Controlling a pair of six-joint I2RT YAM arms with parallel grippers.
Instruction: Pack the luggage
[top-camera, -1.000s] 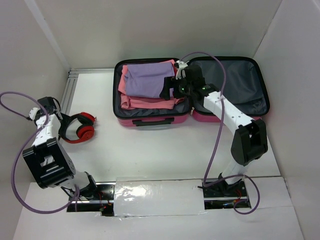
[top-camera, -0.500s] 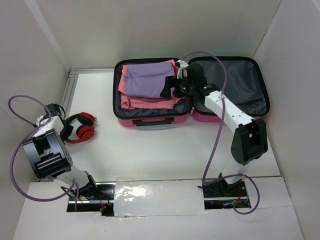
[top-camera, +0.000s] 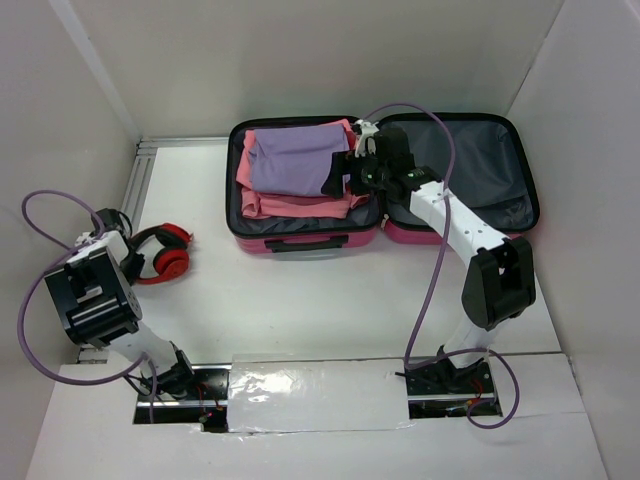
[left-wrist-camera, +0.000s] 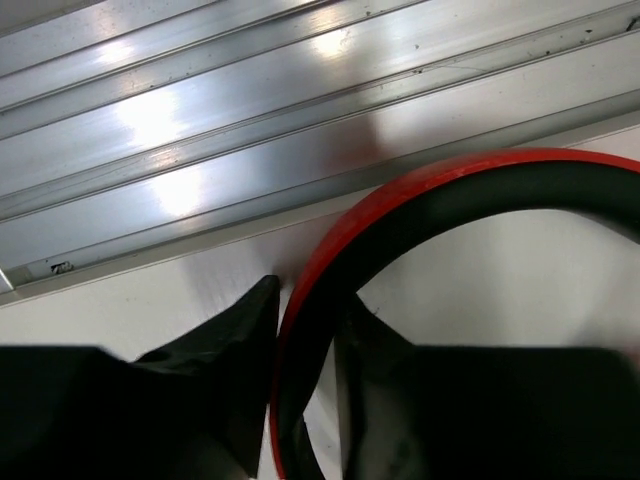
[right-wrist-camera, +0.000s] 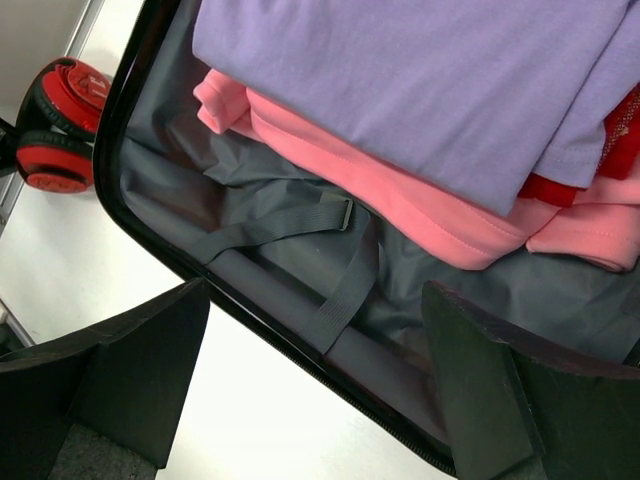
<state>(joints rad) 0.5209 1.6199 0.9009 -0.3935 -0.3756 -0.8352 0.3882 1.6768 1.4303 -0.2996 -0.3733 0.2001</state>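
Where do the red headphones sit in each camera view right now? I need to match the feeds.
Top external: red headphones at far left, midway up.
Left wrist: only the red headband shows, arcing from upper right down to bottom centre.
Right wrist: top-left corner, outside the luggage.
Shared landmark: the aluminium rail beyond them, also filling the top of the left wrist view.

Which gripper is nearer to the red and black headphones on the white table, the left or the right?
Left. The left gripper straddles the headband of the red and black headphones; the right gripper hovers over the folded clothes in the open pink luggage, far away.
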